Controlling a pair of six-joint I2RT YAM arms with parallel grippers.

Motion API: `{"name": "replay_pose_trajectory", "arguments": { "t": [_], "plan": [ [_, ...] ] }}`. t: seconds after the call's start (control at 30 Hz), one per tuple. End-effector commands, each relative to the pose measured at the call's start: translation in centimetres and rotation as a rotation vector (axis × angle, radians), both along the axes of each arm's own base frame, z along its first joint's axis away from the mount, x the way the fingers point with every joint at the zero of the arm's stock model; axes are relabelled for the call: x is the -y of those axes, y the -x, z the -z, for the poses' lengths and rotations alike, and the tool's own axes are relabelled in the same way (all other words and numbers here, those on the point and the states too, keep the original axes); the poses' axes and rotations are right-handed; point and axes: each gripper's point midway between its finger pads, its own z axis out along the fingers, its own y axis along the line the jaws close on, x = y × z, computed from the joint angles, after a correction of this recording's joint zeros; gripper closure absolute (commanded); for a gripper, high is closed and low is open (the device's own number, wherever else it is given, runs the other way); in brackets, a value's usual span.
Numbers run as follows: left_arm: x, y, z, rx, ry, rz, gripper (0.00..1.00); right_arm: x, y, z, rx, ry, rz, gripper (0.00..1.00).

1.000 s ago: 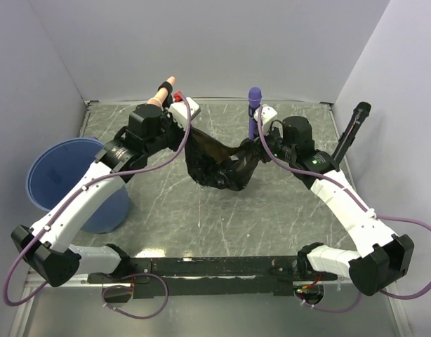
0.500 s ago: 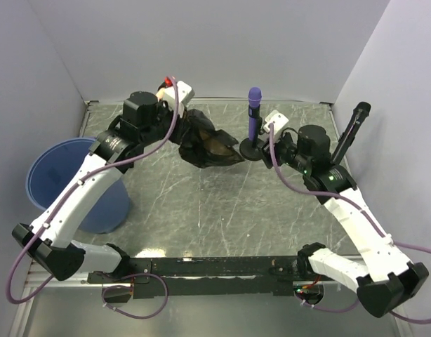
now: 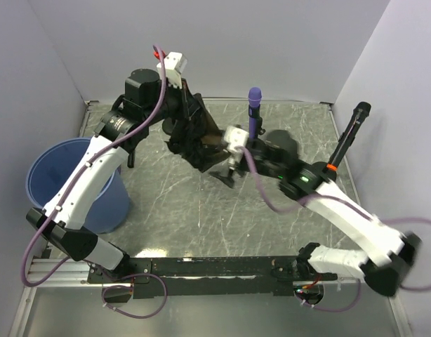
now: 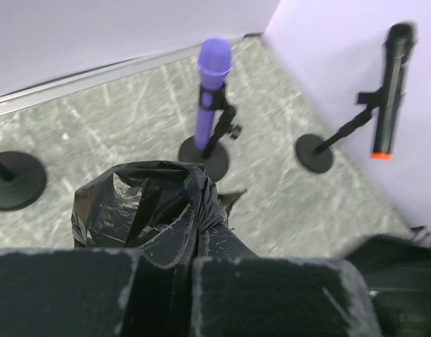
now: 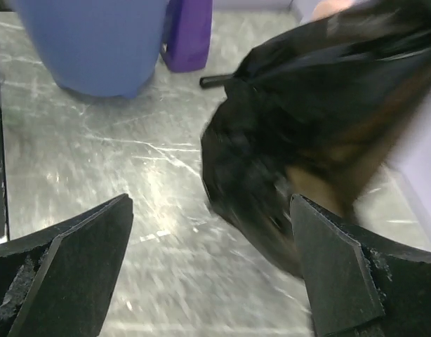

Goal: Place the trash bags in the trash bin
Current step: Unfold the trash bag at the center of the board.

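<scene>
Grey marbled tabletop (image 3: 201, 225) lies between pale walls. A second ago both arms stretched the crumpled black plastic trash bag (image 3: 196, 140) between them. Now the right gripper (image 5: 210, 203) has let go, its jaws spread wide just beside the bag. The left gripper (image 4: 191, 288) stays clenched on the bag's gathered top and has lifted it higher. The large round blue plastic trash bin (image 3: 103, 207) stands at the table's left edge; the bag hangs outside it, well apart. Counted: one bag, one bin, and three microphones on stands, a purple microphone (image 3: 254, 105), a black microphone (image 3: 350, 133) and a peach-coloured microphone.
</scene>
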Motion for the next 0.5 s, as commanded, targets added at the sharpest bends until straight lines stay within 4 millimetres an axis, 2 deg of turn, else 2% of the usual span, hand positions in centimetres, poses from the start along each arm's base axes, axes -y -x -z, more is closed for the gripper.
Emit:
{"name": "replay_pose_trajectory", "arguments": {
  "t": [0.0, 0.07, 0.17, 0.3, 0.33, 0.37, 0.47],
  "plan": [
    [0.8, 1.1, -4.2, 0.034, 0.129, 0.042, 0.99, -3.7, -2.9, -1.0, -0.070, -0.093, 0.046, 0.01],
    [0.8, 1.4, -4.6, 0.039, 0.142, 0.049, 0.99, -4.8, -4.2, -0.2, -0.089, -0.078, 0.074, 0.01],
    [0.6, 1.7, -5.3, 0.046, 0.158, 0.053, 0.99, -5.2, -6.6, 0.5, -0.102, -0.082, 0.167, 0.01],
    [0.3, 1.8, -6.0, 0.055, 0.181, 0.052, 0.99, -6.0, -8.4, 1.6, -0.128, -0.082, 0.218, 0.01],
    [0.3, 1.9, -6.3, 0.058, 0.188, 0.056, 0.99, -6.1, -9.2, 0.8, -0.098, -0.102, 0.243, 0.04],
    [0.2, 2.0, -6.4, 0.061, 0.192, 0.056, 0.99, -6.1, -10.0, 0.9, -0.094, -0.100, 0.272, 0.10],
    [-0.1, 2.0, -6.8, 0.072, 0.195, 0.048, 0.99, -5.4, -11.8, 0.7, -0.048, -0.075, 0.324, 0.34]
  ]
}}
